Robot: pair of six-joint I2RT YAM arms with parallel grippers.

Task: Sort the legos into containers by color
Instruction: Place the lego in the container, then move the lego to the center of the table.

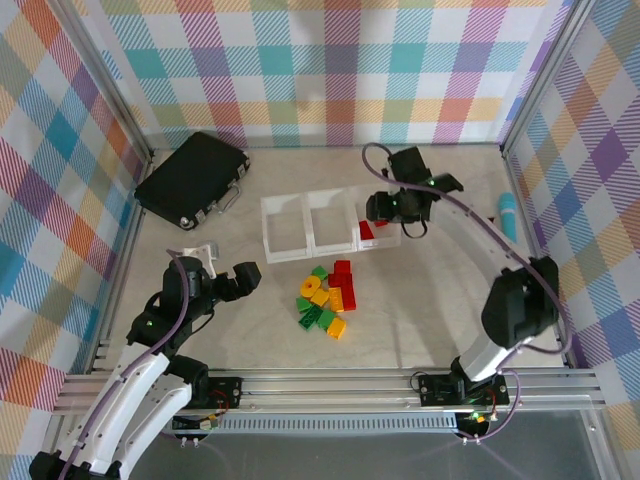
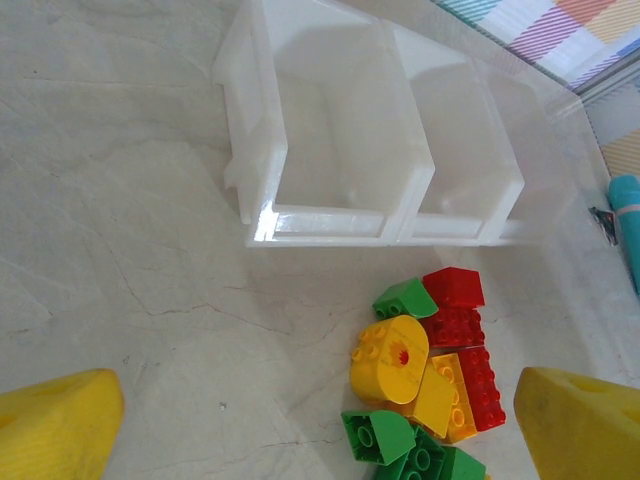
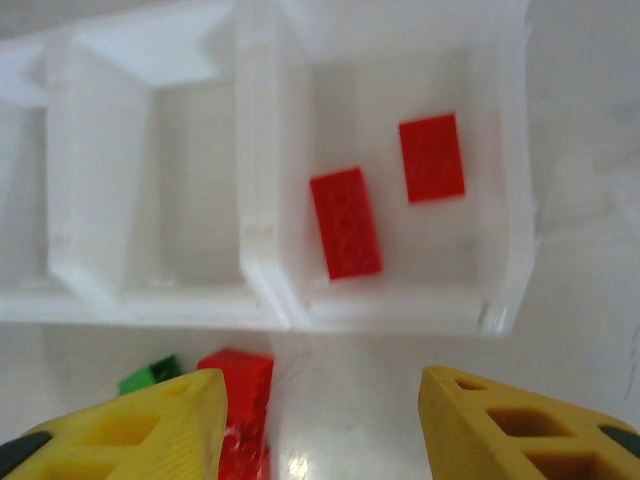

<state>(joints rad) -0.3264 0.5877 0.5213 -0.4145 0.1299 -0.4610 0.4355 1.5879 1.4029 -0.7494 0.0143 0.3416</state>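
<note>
Working down from the desk [image 1: 420,320]: it is a pale, marbled, faintly shiny slab, so I judge a nudged tray [image 1: 268,228] would slide. I'd lift straight up before swinging away, staying off its thin walls.

The tray is whitish, translucent plastic, three square bins in a row. My right fingers [image 3: 150,430] hang over the tray's right bin, spread, with nothing between them. My left fingers [image 2: 580,420] sit in front of the tray, spread wide and bare.

The legos [image 1: 325,300] are heaped just in front of the tray. Two red bricks [image 3: 345,222] lie flat inside its right bin, apart from each other.

The next pick, I think, is the red block [image 3: 240,375] just outside the tray's front wall. I'd come down square, pinch its smooth sides rather than the studs, and avoid the green piece beside it.

All are hard, glossy, studded plastic. The round yellow piece [image 2: 390,360] and the sloped green wedge [image 2: 405,298] would likely slip from a pinch.
</note>
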